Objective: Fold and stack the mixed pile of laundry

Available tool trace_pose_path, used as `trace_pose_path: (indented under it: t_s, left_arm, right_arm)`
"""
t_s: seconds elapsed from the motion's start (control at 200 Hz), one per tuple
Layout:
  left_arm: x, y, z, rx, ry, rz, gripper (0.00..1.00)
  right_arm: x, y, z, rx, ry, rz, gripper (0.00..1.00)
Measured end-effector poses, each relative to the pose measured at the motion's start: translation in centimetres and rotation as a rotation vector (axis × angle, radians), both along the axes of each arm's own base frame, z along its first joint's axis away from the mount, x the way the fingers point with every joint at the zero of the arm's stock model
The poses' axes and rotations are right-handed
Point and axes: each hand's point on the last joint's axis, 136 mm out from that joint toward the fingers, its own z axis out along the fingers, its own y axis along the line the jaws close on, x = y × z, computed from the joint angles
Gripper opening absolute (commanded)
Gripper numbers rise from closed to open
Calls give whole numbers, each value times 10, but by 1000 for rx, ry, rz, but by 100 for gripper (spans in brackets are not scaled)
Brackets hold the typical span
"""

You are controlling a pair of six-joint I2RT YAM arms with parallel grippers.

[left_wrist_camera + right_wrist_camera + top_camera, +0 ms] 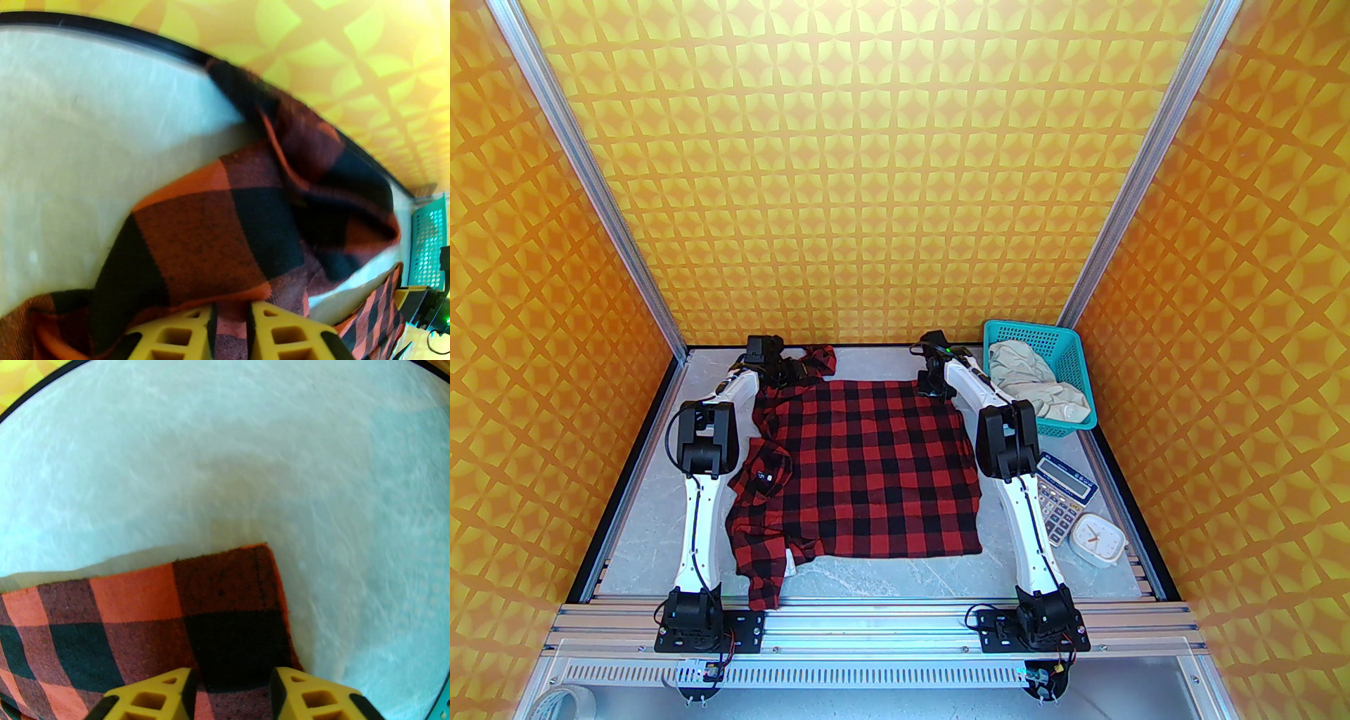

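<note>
The red-and-black check shirt (879, 471) lies spread flat across the middle of the table, one sleeve trailing to the near left edge. At its far left corner my left gripper (780, 369) is shut, its yellow fingers (274, 334) pinching a fold of the shirt (211, 225), which is bunched and lifted a little there. My right gripper (934, 385) sits over the far right corner. Its fingers (154, 697) stand apart, straddling the flat corner of the shirt (140, 613). The cream garment (1033, 380) lies crumpled in the teal basket (1012, 327).
The teal basket (427, 239) stands at the far right by the wall. A grey calculator (1065, 492) and a small white clock (1100, 538) lie on the right side near my right arm. Bare table shows beyond the shirt's far edge and along the front.
</note>
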Motion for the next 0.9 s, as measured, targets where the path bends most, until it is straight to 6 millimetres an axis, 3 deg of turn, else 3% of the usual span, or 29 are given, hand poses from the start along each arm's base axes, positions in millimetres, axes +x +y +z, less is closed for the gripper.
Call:
trace_pose_path:
  t_s: [0.205,0.365,0.5,0.62,0.775,0.845,0.9]
  left_arm:
    - [16,6,9,-69,-76,20,28]
    - [27,11,28,-114,-181,9,34]
    - [22,9,47,-118,-215,-15,34]
    - [-9,8,78,-102,-217,-32,35]
    - [-68,5,147,-68,-276,-54,36]
    - [-99,1,161,-43,-278,-60,36]
    - [-125,-5,159,-27,-254,-69,37]
  right_arm:
    - [1,-3,0,3,2,-4,46]
    - [-1,-5,2,13,7,2,49]
    - [-13,-10,11,18,30,-2,51]
    - [-40,-13,35,42,38,-6,51]
    - [-88,-14,81,91,-22,-21,51]
    - [-117,-11,90,112,-35,-16,52]
    - [-141,-8,88,124,-29,-9,52]
